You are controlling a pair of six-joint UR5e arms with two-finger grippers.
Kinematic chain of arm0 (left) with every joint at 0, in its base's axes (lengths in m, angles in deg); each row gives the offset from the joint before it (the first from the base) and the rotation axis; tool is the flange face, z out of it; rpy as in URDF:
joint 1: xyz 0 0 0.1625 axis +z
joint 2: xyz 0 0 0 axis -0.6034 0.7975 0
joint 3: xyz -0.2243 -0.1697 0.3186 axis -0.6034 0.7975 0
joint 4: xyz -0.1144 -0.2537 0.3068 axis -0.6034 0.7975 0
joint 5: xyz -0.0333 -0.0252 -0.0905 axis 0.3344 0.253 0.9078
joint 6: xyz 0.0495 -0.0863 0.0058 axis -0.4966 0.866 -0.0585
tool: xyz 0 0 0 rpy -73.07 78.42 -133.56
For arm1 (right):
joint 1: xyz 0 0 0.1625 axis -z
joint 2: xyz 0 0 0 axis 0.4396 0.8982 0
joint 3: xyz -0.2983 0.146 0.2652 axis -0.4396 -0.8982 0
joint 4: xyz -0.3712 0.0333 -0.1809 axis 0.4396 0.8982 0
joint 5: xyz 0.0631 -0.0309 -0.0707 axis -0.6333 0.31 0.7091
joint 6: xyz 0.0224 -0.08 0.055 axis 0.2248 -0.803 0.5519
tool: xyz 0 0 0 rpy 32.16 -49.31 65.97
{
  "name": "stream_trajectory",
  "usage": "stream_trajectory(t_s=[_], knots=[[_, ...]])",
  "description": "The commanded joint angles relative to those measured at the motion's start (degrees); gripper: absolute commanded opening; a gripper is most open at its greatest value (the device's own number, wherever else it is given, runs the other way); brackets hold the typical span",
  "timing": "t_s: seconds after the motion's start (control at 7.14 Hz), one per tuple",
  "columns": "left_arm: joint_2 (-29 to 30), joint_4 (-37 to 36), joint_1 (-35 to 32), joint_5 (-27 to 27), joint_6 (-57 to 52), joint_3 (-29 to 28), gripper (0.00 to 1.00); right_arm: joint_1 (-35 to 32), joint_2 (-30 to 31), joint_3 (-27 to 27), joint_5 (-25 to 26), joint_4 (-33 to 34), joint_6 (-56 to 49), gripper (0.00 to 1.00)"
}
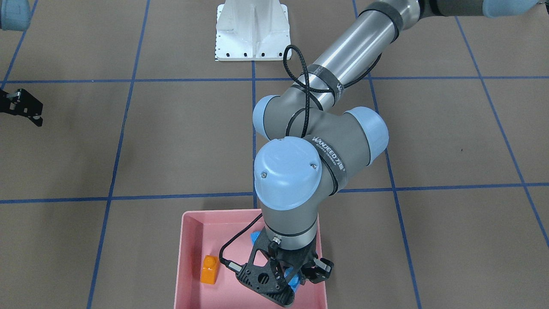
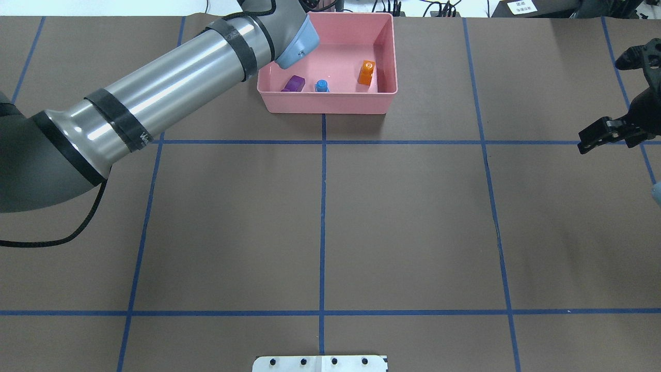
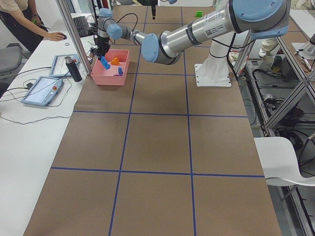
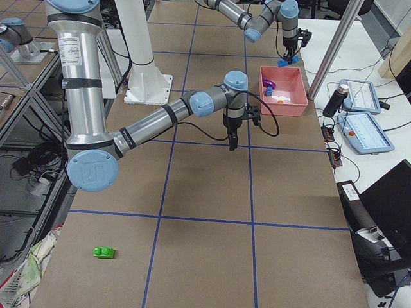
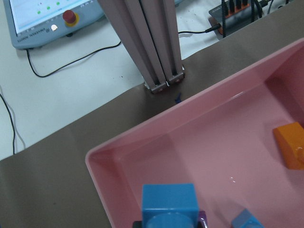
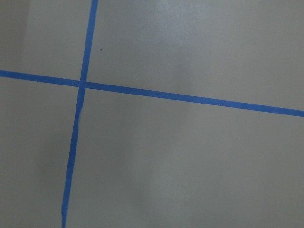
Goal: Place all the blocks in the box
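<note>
Three of the five bricks lie in the box (image 2: pixel 325 102), and a fourth is about to join them. Over the box's left part the left pincer (image 1: pixel 298 280) pinches the long blue brick (image 5: pixel 169 202), which hangs inside the rim line and has not been let go. On the box floor, from left to right, lie the purple brick (image 2: pixel 294 83), the tiny blue one (image 2: pixel 321 86) and the orange one (image 2: pixel 366 73). Well to the right of the box the right pincer (image 4: pixel 232 140) hovers above bare table (image 2: pixel 413 232) and carries nothing. Whether it is spread or pressed together I cannot tell from these angles. Farthest from the box, beyond that arm, the green brick (image 4: pixel 104 252) lies alone on the table. It is the only one not yet picked up, so after the blue drop it is probably the right arm's job.
</note>
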Motion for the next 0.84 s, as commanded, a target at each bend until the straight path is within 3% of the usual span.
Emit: stream_trajectory(t_s=[0.0, 0.14, 0.28, 0.56, 0.7], knots=[[0.3, 3.2, 1.9, -1.5, -0.8, -2.3, 0.60, -0.1, -0.5, 0.1, -0.1, 0.0, 0.3, 0.99], [0.4, 3.3, 2.6, -1.1, -0.9, -2.0, 0.85, -0.3, -0.5, 0.0, -0.1, 0.0, 0.3, 0.99], [0.3, 3.4, 3.0, -1.1, -2.8, -1.4, 0.99, -0.5, -0.5, 0.0, -0.1, 0.0, 0.3, 0.99], [0.3, 3.2, 2.7, 0.1, -3.3, -0.5, 0.99, -1.1, 0.1, 0.0, -0.3, 0.0, 0.1, 0.99], [-0.1, 1.6, 0.8, 4.9, -4.4, 1.4, 0.99, -3.3, 2.1, 1.0, -0.4, 0.0, -1.0, 0.99]])
